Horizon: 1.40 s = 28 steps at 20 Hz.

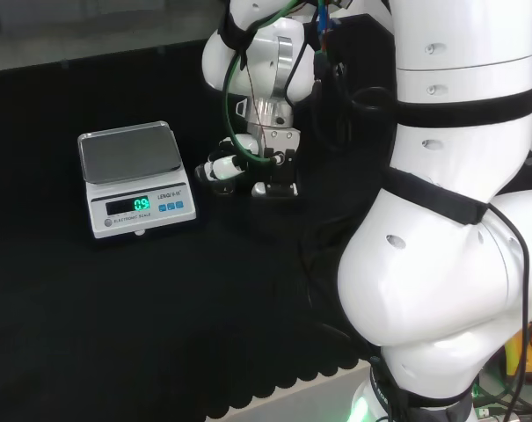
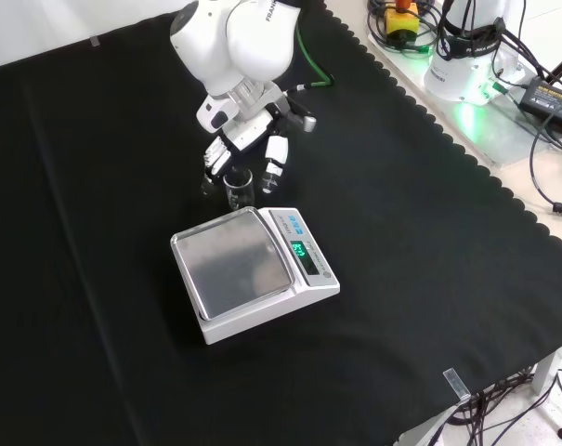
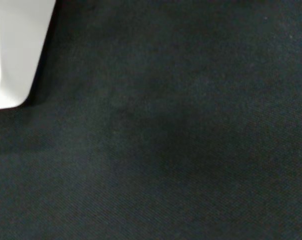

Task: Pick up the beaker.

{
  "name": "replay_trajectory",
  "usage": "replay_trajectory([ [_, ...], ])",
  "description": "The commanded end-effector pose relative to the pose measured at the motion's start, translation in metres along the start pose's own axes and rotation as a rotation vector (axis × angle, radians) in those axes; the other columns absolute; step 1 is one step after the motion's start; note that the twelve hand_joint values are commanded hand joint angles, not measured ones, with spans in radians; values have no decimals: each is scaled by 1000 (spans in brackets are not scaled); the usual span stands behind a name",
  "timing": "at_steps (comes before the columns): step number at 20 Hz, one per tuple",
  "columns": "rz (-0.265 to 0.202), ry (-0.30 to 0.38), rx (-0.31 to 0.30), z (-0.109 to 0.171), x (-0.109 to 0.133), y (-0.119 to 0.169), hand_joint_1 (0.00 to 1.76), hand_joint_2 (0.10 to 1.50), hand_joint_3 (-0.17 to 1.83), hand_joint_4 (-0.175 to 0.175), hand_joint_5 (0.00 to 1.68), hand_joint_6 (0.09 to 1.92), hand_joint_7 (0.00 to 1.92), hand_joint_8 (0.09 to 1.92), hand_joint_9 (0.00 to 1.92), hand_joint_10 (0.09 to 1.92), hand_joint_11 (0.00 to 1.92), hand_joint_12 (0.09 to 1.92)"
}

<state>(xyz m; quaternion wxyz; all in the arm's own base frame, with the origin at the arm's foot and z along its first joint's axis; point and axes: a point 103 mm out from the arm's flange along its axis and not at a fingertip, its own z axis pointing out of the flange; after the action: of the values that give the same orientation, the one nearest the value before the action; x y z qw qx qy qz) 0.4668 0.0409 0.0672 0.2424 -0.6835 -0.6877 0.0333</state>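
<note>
Robot hand (image 2: 248, 139), low over the cloth (image 2: 429, 260), fingers spread either side of the beaker (image 2: 240, 189), contact unclear. Scale (image 2: 253, 269) just in front in the front view. Clear beaker upright between the fingertips (image 2: 273, 176).

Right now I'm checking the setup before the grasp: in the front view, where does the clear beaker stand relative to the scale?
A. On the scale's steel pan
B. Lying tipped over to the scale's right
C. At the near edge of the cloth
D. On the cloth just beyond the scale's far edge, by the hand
D: the beaker stands upright on the cloth between the scale and the hand above it.
</note>
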Motion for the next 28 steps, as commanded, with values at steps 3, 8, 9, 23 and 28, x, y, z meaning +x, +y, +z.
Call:
replay_trajectory([
  [3,17,-105,-95,-2,-1,-5,514,909,182,-99,422,87,373,942,779,837,737,1283],
  [8,62,-183,-270,-4,4,-13,894,861,278,-171,883,694,1146,978,1549,643,1448,889],
  [9,67,-194,-299,-4,7,-13,989,863,297,-119,1002,724,1272,949,1637,613,1538,841],
  [23,29,-49,-466,-62,17,-42,1200,561,832,-175,1290,730,1626,804,1795,547,1768,709],
  [28,0,33,-529,-111,22,-73,1201,550,857,-175,1287,749,1632,810,1790,564,1739,697],
])
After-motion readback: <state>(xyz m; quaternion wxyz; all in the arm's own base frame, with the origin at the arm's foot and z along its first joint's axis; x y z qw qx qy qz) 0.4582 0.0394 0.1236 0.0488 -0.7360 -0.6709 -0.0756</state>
